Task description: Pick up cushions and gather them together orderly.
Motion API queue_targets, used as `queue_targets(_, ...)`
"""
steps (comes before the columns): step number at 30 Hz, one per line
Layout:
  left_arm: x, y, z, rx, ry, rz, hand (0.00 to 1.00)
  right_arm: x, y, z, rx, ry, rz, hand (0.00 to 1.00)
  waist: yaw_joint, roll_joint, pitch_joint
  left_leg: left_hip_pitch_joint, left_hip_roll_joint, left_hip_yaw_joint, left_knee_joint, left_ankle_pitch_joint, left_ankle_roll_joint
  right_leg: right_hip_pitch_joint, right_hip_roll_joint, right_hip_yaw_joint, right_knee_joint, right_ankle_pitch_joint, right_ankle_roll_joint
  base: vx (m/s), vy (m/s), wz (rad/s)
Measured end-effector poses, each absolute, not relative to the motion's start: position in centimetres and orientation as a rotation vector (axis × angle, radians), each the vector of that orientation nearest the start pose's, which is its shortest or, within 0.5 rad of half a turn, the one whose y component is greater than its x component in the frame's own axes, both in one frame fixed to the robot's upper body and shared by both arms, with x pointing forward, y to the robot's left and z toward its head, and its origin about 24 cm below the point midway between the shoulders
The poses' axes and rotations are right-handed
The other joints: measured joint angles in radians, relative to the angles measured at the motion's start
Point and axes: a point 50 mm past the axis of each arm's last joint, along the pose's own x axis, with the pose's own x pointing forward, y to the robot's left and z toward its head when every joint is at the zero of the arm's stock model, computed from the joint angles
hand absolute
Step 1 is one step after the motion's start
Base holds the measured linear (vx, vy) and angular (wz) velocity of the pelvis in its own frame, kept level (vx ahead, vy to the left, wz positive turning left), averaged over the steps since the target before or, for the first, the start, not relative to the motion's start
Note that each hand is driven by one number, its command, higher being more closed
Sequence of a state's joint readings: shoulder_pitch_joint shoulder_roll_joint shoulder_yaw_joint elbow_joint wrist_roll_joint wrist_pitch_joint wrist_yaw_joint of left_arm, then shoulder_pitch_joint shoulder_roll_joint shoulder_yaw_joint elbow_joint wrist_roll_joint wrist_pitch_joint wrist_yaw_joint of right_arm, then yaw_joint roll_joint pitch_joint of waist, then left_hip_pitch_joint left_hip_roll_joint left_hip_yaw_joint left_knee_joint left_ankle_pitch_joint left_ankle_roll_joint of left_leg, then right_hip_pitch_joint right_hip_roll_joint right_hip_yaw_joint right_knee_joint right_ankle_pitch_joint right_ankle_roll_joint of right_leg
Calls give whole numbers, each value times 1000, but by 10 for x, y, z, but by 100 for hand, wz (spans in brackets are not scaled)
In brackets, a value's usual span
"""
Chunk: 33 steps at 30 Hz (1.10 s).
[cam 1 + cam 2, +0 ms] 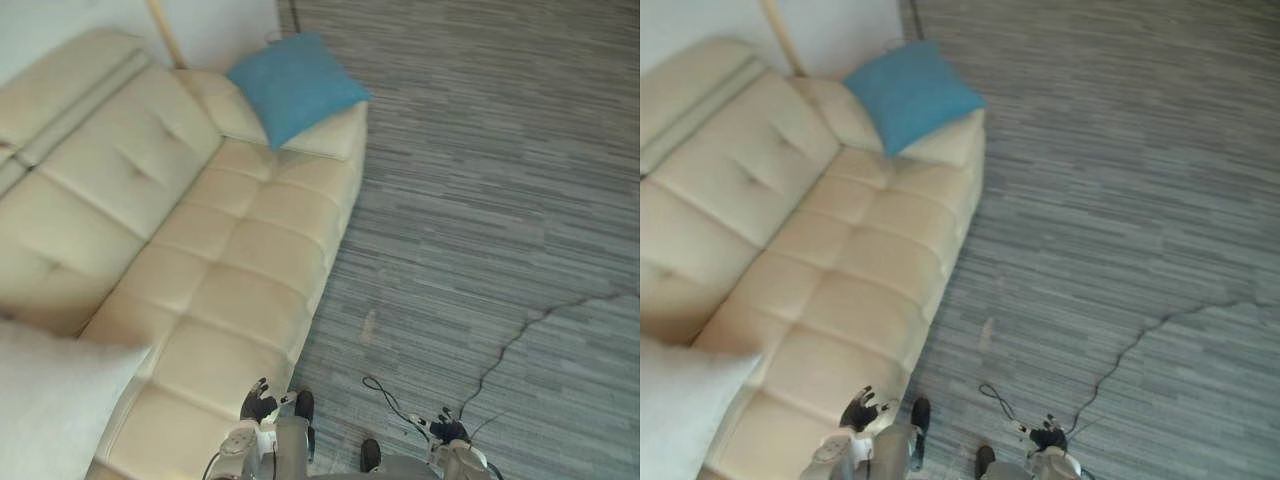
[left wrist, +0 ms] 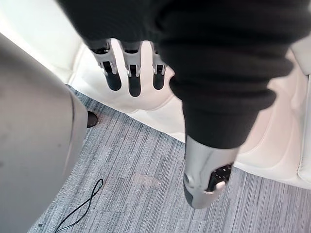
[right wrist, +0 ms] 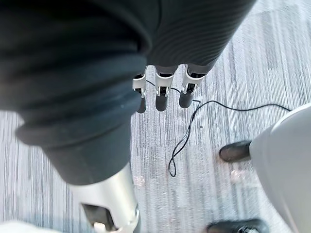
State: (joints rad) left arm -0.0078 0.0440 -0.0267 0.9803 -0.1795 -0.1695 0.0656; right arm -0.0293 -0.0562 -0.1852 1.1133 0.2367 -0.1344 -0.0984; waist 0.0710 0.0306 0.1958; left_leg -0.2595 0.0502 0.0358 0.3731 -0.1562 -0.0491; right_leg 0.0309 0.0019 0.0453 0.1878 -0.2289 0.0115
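Left hand (image 1: pixel 258 403) at the sofa's (image 1: pixel 230 260) near front edge, right hand (image 1: pixel 448 430) over the carpet (image 1: pixel 480 200), both hanging with fingers straight and empty.

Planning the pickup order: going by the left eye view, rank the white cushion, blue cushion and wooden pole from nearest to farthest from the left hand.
1. White cushion: at the sofa's near end, left of the left hand.
2. Blue cushion: on the far armrest.
3. Wooden pole: behind the sofa, by the wall.

One blue cushion (image 1: pixel 295 85), one white cushion (image 1: pixel 50 400), cream sofa (image 1: pixel 240 255) quilted in squares, grey finely streaked carpet (image 1: pixel 480 180).
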Motion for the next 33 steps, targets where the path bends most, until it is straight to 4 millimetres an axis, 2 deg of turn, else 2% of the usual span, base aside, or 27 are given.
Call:
queue_targets(1,156,167,-137,-74,806,153,0,132,-199,-151,195,932,-419,0,1,-2,-1,5,0,14,14,-15,6,-6,-4,3,22,-9,11,399,195,-93)
queue_targets(2,154,168,-139,-72,817,156,0,132,-199,-151,193,931,-417,0,7,-2,-1,43,4,65,25,-50,22,-37,-18,5,132,-34,47,363,173,-102)
queue_targets(3,153,169,-139,-69,824,158,0,133,-198,-151,194,928,-412,0,18,-3,0,101,4,110,4,-66,39,-107,-39,-16,303,-44,105,428,179,-118)
queue_targets(4,151,171,-140,-62,828,159,0,138,-198,-149,192,915,-402,0,17,-1,1,154,2,123,-23,-74,49,-166,-73,-92,449,-41,145,349,123,-89)
queue_targets(6,151,173,-140,-31,832,148,0,143,-197,-147,192,904,-388,0,12,-2,2,227,5,122,-63,-76,51,-207,-133,-247,565,-66,94,346,42,-38)
queue_targets(7,152,174,-139,-21,831,143,0,145,-196,-147,185,899,-376,0,9,1,4,279,15,123,-96,-76,51,-214,-165,-348,567,-86,52,341,-15,-15)
queue_targets(10,154,176,-138,-14,823,147,0,157,-190,-142,158,866,-329,0,0,6,6,351,51,149,-165,-85,35,-258,-195,-462,438,-84,31,335,-92,-7)
queue_targets(12,153,179,-138,-7,826,151,0,159,-187,-141,156,858,-318,0,-2,-6,4,367,61,159,-167,-102,5,-300,-189,-468,295,-1,26,397,-199,-18)
queue_targets(13,147,182,-141,-3,848,160,0,157,-188,-142,139,866,-308,0,-8,-28,-6,383,59,143,-138,-134,-42,-315,-179,-431,220,137,-35,401,-229,-23)
queue_targets(14,146,178,-142,-14,854,158,0,156,-192,-142,129,868,-314,0,-7,-6,-4,380,85,134,-110,-136,-45,-306,-158,-438,225,125,-45,478,-284,-20)
queue_targets(15,146,176,-142,-19,853,157,0,155,-193,-142,127,870,-316,0,-8,-1,-8,369,94,126,-85,-136,-46,-301,-150,-439,218,115,-47,313,-193,-26)
queue_targets(16,146,167,-143,-47,858,153,0,153,-198,-142,115,874,-325,0,-9,30,-3,305,140,84,88,-132,-48,-253,-100,-447,168,98,-63,323,-197,-21)
queue_targets(17,146,165,-144,-53,858,152,0,153,-199,-142,113,874,-327,0,-9,38,-3,283,152,73,142,-124,-51,-238,-87,-448,155,96,-67,399,-217,-21)
queue_targets(18,147,160,-144,-67,857,144,0,148,-203,-143,106,883,-337,0,-14,55,-1,212,180,28,331,-43,-44,-175,-53,-456,108,85,-75,310,-146,-5)
queue_targets(19,148,159,-143,-68,854,143,0,146,-203,-144,104,889,-341,0,-15,54,0,191,185,21,386,-2,-38,-150,-47,-456,93,82,-75,436,-181,-3)
queue_targets(20,151,157,-142,-71,842,138,0,142,-203,-145,100,898,-339,0,-11,41,9,129,199,22,548,26,-15,-73,-36,-451,40,71,-79,408,-141,-9)
queue_targets(21,155,158,-140,-71,826,139,0,139,-204,-146,98,905,-350,0,-7,40,13,79,199,42,633,-32,-8,-15,-31,-439,2,65,-85,331,-110,-13)
queue_targets(24,161,160,-136,-81,795,152,0,141,-204,-146,116,899,-367,0,1,26,21,-28,156,106,558,-103,-4,60,-40,-401,-67,65,-83,305,-12,-42)
queue_targets(25,165,160,-134,-83,781,152,0,143,-204,-145,124,894,-373,0,8,21,27,-64,109,126,420,-107,1,86,-57,-384,-90,56,-68,323,107,-39)
queue_targets(26,167,159,-132,-84,773,151,0,143,-205,-145,124,893,-374,0,14,17,30,-70,66,136,266,-91,-3,99,-73,-371,-98,42,-46,390,160,-49)
queue_targets(27,166,157,-133,-90,774,148,0,142,-206,-145,121,895,-376,0,19,26,24,-57,25,134,15,-20,-29,116,-76,-354,-116,28,-23,339,165,-37)
queue_targets(28,166,156,-133,-92,775,147,0,141,-206,-145,120,896,-377,0,21,34,20,-52,24,132,-61,7,-33,124,-72,-349,-122,24,-17,310,163,-52)
queue_targets(29,162,159,-134,-88,782,153,0,141,-205,-146,120,899,-376,0,45,39,15,-32,20,131,-133,151,6,154,-66,-314,-145,10,5,536,204,-41)
queue_targets(30,163,166,-133,-71,777,162,0,147,-193,-145,139,891,-345,0,51,-4,7,-25,-16,151,-137,132,46,177,-91,-292,-170,13,18,555,173,-33)
queue_targets(31,165,167,-132,-65,771,163,0,148,-191,-145,145,888,-341,0,49,-16,7,-30,-25,151,-123,119,56,178,-99,-291,-173,18,26,655,163,2)
queue_targets(32,168,171,-131,-58,764,167,0,151,-188,-145,152,884,-335,0,48,-29,7,-57,-34,149,-47,79,85,178,-115,-278,-158,30,47,397,88,11)
queue_targets(33,168,172,-131,-61,763,172,0,152,-187,-144,150,882,-332,0,49,-29,8,-56,-31,157,-2,41,98,174,-124,-258,-108,24,57,479,140,6)
